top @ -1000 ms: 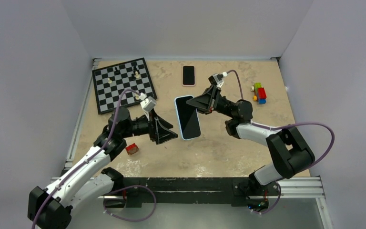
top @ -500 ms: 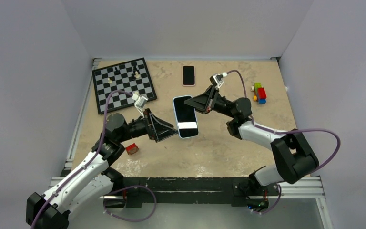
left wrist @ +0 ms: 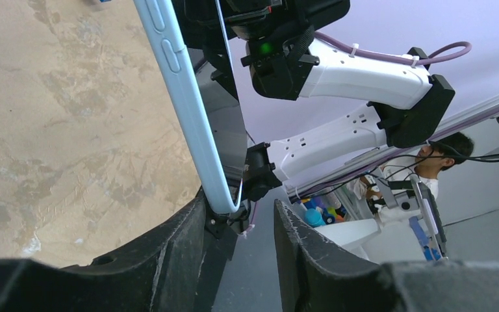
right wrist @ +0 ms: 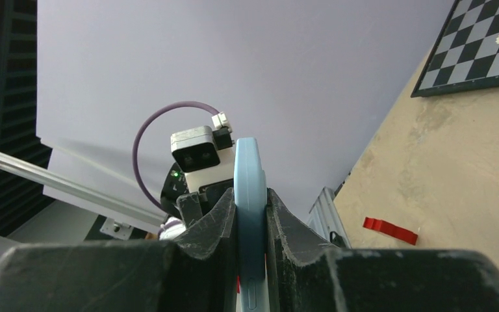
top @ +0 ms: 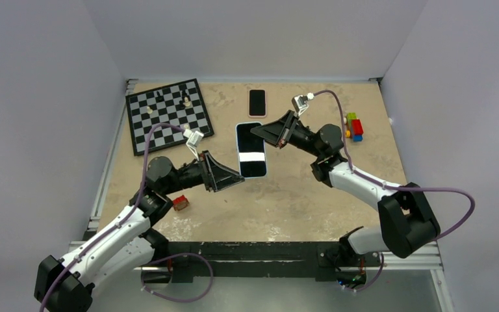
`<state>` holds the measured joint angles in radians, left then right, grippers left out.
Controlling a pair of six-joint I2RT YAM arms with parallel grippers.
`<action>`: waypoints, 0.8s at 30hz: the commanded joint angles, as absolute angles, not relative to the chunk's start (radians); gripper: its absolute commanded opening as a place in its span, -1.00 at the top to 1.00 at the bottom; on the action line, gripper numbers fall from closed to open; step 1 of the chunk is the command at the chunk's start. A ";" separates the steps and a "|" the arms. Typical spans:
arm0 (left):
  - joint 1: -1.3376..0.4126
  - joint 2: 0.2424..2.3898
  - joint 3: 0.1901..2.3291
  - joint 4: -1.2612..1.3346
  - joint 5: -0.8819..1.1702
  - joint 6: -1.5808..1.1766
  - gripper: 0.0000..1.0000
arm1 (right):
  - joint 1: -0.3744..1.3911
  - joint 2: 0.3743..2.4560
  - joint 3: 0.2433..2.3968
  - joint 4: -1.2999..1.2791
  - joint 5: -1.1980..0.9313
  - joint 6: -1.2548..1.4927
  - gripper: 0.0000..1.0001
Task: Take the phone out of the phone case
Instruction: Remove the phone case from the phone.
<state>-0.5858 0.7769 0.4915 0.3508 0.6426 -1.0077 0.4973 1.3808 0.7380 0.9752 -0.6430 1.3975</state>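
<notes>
the phone (top: 251, 140) isn't out of its blue case (left wrist: 188, 104) yet, right pincer (right wrist: 250, 195) is clamped on the case holding it above the desk (top: 299, 195), left pincer (left wrist: 240, 208) apart around its bottom corner.

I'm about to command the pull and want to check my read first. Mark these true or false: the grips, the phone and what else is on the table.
1. The right gripper is clamped on the blue-cased phone. True.
2. The left gripper is shut on that phone. False: its jaws stand apart, with a corner of the blue case between them and a gap on one side.
3. The phone is out of its case. False: the blue case wraps it.
4. A second phone lies on the table beyond the held one. True.
5. The chessboard is bare. False: chess pieces stand on it.
</notes>
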 commanded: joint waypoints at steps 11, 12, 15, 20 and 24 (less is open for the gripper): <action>-0.602 0.857 0.522 0.448 0.696 -1.002 0.24 | 0.495 1.348 0.799 0.991 -0.598 1.382 1.00; -0.603 0.857 0.520 0.451 0.695 -0.999 0.25 | 0.495 1.350 0.801 0.992 -0.599 1.382 1.00; -0.603 0.857 0.519 0.454 0.696 -0.988 0.31 | 0.495 1.355 0.804 0.992 -0.603 1.384 1.00; -0.603 0.863 0.522 0.465 0.689 -0.970 0.41 | 0.495 1.353 0.799 0.997 -0.609 1.390 1.00; -0.603 0.877 0.519 0.500 0.681 -0.941 0.59 | 0.495 1.338 0.784 1.011 -0.615 1.417 1.00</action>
<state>-0.5972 0.8677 0.4915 0.4046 0.6769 -0.9943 0.4973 1.3808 0.7406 0.9348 -0.6376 1.3792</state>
